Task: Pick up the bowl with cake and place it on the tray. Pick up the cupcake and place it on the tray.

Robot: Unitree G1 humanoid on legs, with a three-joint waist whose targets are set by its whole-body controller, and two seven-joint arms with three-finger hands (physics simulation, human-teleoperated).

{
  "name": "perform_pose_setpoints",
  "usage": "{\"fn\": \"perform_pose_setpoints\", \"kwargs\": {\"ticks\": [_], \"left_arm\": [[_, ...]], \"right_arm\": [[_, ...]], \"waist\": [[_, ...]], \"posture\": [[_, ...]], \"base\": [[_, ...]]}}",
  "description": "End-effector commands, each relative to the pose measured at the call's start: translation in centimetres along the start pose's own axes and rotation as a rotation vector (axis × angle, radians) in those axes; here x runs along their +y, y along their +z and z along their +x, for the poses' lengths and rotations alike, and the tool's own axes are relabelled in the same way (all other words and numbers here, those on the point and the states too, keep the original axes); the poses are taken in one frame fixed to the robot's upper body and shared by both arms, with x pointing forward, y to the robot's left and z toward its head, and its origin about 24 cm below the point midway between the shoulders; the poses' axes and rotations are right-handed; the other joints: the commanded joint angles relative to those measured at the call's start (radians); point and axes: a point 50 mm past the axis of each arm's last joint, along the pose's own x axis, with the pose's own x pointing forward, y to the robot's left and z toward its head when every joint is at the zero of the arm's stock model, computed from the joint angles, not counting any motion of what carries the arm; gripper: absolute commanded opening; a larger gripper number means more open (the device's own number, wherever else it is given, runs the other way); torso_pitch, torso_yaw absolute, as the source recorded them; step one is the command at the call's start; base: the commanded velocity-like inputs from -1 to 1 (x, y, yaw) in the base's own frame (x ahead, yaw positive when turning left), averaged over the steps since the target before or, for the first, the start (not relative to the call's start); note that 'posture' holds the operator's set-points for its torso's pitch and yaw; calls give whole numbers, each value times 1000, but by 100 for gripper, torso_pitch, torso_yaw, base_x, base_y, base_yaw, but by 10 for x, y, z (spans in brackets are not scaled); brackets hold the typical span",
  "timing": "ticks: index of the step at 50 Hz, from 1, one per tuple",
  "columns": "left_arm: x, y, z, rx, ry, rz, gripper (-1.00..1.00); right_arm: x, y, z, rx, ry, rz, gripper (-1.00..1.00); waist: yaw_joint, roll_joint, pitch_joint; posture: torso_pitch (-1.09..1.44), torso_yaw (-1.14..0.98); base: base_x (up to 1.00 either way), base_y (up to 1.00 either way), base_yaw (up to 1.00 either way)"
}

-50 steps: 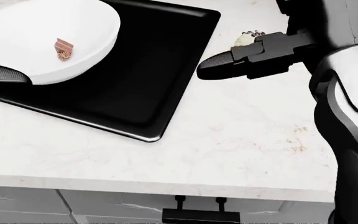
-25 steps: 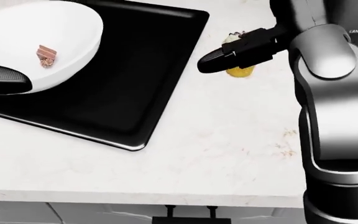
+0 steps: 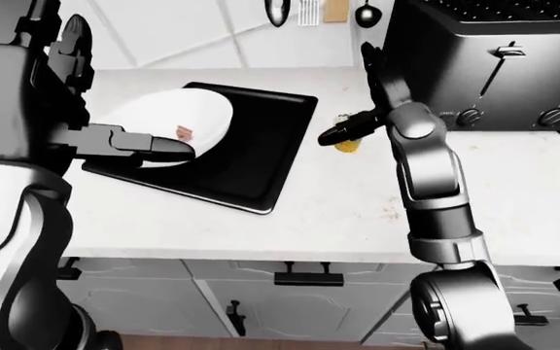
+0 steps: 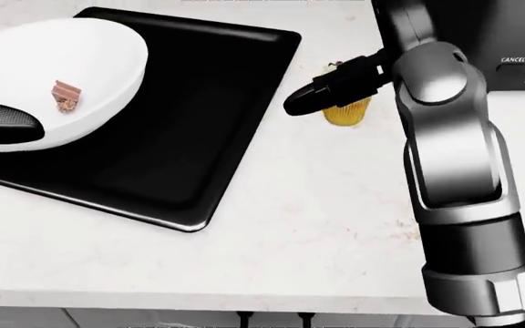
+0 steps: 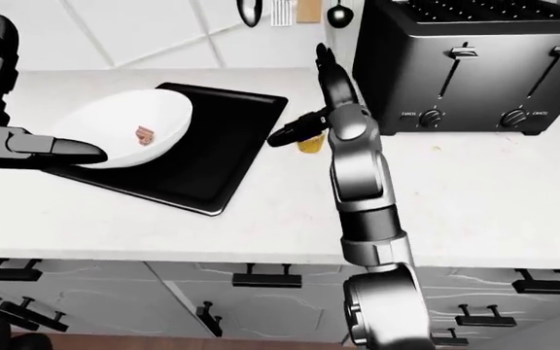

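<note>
A white bowl [image 4: 71, 61] with a small piece of cake [image 4: 64, 94] sits tilted over the left part of the black tray [image 4: 198, 123]. My left hand [image 4: 3, 121] grips the bowl's near rim, one finger lying over the rim; its other fingers are hidden beneath. Right of the tray stands the cupcake [image 4: 347, 113] in its yellow wrapper on the white counter. My right hand [image 4: 321, 92] is open at its right, one finger reaching left across it and the others pointing away. The cupcake's top is hidden by that hand.
A black toaster [image 3: 484, 65] stands just right of the cupcake, close behind my right forearm. Utensils [image 3: 278, 11] hang on the wall at the top. The counter's near edge [image 4: 244, 297] runs along the bottom, with drawers [image 3: 299, 281] below it.
The camera has moved, so the whole picture shifted left and down. My right arm swung further into view with its hand still at the cupcake, whose yellow wrapper now shows. The left hand stays at the bowl.
</note>
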Motion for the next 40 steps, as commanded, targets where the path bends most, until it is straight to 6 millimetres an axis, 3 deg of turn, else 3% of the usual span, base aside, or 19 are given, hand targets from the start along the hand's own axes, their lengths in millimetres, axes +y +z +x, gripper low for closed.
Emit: {"fn": "perform_pose_setpoints", "kwargs": {"ticks": [1,6,35,36,40], "left_arm": [[4,11,0,-66,23,13,100],[5,13,-1,-67,25,13,100],[8,7,-2,-59,33,11,100],[8,7,-2,-58,33,11,100],[9,7,-3,-59,34,10,100]], "right_arm": [[-5,17,-2,-73,-28,-19,100],[-3,5,0,-11,-28,-62,100],[-8,-15,22,98,-84,-111,100],[-8,-15,21,100,-85,-114,85],[-7,-21,22,111,-82,-116,80]], "waist": [[0,3,-24],[0,5,-25],[7,7,-38],[7,7,-38],[8,6,-39]], "posture": [[0,0],[0,0],[0,0],[0,0],[0,0]], "base": [[0,0,0],[0,0,0],[0,0,0],[0,0,0],[0,0,0]]}}
